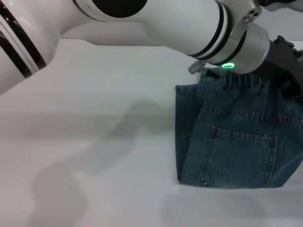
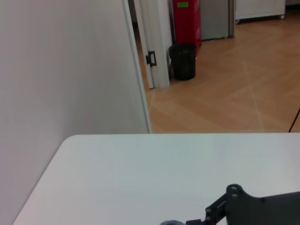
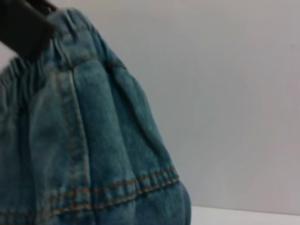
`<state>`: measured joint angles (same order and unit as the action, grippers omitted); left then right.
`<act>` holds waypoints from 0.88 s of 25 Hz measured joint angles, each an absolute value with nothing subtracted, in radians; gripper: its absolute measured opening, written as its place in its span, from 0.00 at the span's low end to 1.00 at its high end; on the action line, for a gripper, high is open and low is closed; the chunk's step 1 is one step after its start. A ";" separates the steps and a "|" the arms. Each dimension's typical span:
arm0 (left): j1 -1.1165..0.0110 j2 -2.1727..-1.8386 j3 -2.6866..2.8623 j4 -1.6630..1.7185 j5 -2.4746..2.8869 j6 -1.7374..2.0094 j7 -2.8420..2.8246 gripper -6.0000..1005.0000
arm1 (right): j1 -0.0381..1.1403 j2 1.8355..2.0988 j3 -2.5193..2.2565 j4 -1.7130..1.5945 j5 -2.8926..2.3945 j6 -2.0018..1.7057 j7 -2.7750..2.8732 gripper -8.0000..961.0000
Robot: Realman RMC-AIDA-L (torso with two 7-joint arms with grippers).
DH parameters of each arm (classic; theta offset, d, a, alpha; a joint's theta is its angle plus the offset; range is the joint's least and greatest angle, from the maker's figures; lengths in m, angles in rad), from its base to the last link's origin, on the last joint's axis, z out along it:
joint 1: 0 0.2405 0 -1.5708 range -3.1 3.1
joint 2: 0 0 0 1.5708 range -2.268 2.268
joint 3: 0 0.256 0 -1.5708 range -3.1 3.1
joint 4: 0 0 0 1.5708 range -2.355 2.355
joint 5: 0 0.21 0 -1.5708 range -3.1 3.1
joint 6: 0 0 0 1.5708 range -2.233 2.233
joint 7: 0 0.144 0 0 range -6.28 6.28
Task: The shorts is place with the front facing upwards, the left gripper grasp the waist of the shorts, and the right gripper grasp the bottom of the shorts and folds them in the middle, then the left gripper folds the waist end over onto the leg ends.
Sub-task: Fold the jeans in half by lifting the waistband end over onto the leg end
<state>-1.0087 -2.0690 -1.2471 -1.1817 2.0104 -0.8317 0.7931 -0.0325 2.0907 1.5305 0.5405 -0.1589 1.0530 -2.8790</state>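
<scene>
Already the shorts [image 1: 236,142] lie folded lengthwise near the right edge of the table [image 1: 94,142], back pocket up, and the right gripper sits at the waist of the shorts [image 1: 241,82] on the far side; its claw is shut. The left gripper is open above the table. Risk, imo: if the grip takes only one layer, the waist fold slips & opens, or cloth drags off the table edge. No brand, label or writing is readable.

One pair of shorts [image 1: 236,137]; one table [image 1: 94,142]; one bin [image 2: 183,61]; two arms [image 1: 156,21].
</scene>
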 joint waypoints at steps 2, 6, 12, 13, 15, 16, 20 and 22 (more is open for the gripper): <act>-1.009 -2.069 -1.247 -1.173 2.016 -0.827 0.793 0.84 | -0.032 2.091 1.525 0.541 -0.148 1.059 -2.868 0.02; -1.009 -2.069 -1.246 -1.158 2.018 -0.818 0.794 0.84 | -0.028 2.091 1.515 0.538 -0.126 1.050 -2.811 0.03; -1.009 -2.069 -1.247 -1.142 2.061 -0.783 0.795 0.84 | -0.026 2.090 1.474 0.537 -0.129 1.041 -2.801 0.19; -1.009 -2.070 -1.246 -1.141 2.069 -0.778 0.795 0.84 | -0.026 2.090 1.468 0.537 -0.129 1.041 -2.800 0.23; -1.011 -2.070 -1.246 -1.135 2.076 -0.768 0.795 0.84 | -0.027 2.090 1.460 0.537 -0.127 1.041 -2.798 0.31; -1.013 -2.070 -1.246 -1.131 2.078 -0.763 0.796 0.84 | -0.031 2.090 1.456 0.537 -0.125 1.043 -2.798 0.35; -1.023 -2.069 -1.247 -1.097 2.080 -0.739 0.800 0.84 | -0.052 2.090 1.473 0.537 -0.122 1.065 -2.808 0.52; -1.028 -2.069 -1.249 -1.078 2.080 -0.728 0.807 0.84 | -0.056 2.090 1.505 0.530 -0.121 1.066 -2.812 0.62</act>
